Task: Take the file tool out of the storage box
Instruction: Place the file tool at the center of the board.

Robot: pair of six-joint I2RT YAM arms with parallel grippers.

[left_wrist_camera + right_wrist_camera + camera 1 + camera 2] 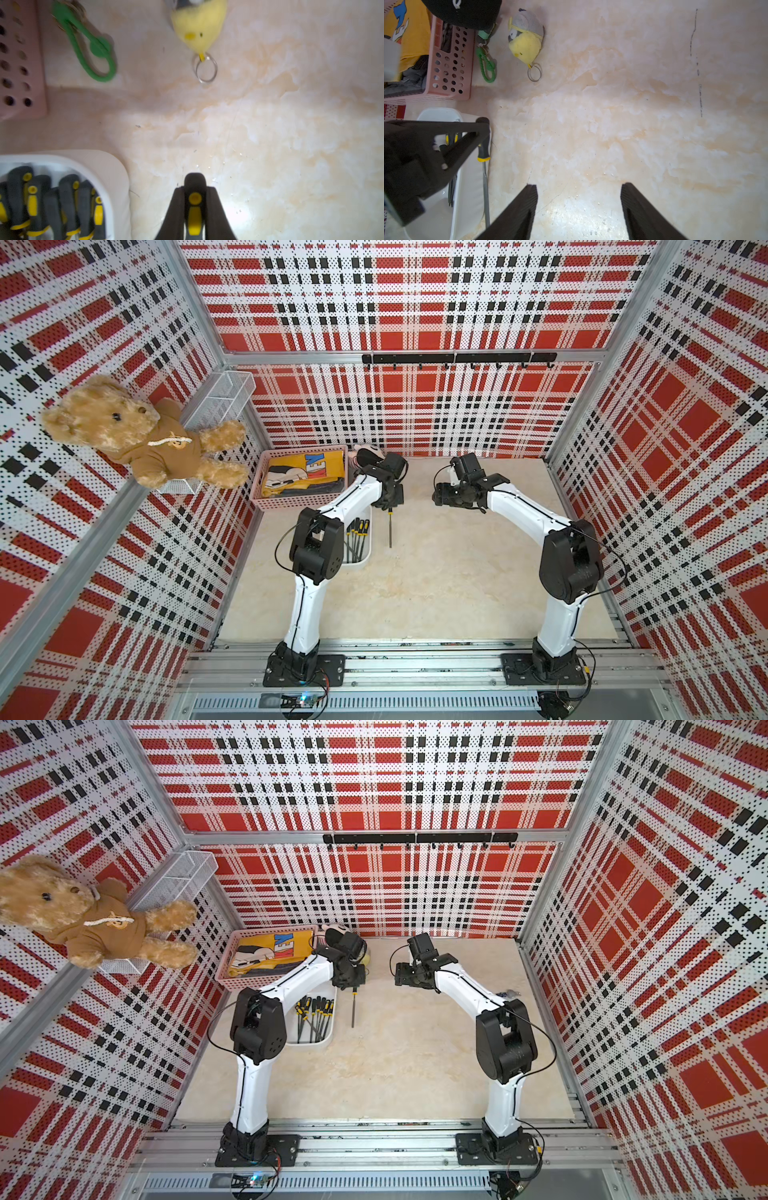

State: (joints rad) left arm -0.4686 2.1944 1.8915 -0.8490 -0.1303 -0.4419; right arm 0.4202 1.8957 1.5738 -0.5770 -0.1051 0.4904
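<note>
**Q:** Is anything readable in there?

**Me:** I am making out the letters "KEY", lying sideways, on the yellow printed cloth [299,475] that is filling the pink plastic lattice basket [291,502]. A dark cloth [413,79] is sitting under it. The white stitching on the black cap [467,12] beside that basket is too small for me to read. So is the mark on the hoodie of the brown plush teddy bear [124,427].

**Q:** What are the other containers holding?

**Me:** The shallow white plastic storage box [116,170] is holding a bunch of black-and-yellow-handled files [316,1013], all lying lengthwise. The white wire-mesh basket [224,398] is hanging on the left wall. The bear is sitting against it, and I cannot tell whether it is inside.

**Q:** And your pincers?

**Me:** My left gripper [195,189] is pinching the black-and-yellow handle of one slim steel file tool [390,531]. That file is being held outside the box, just beside the wall that faces the middle of the beige marbled tabletop [457,572]. I cannot tell whether its tip is touching the surface. My right gripper [579,186] is hovering with its fingers spread over bare tabletop, well apart from the box.
</note>
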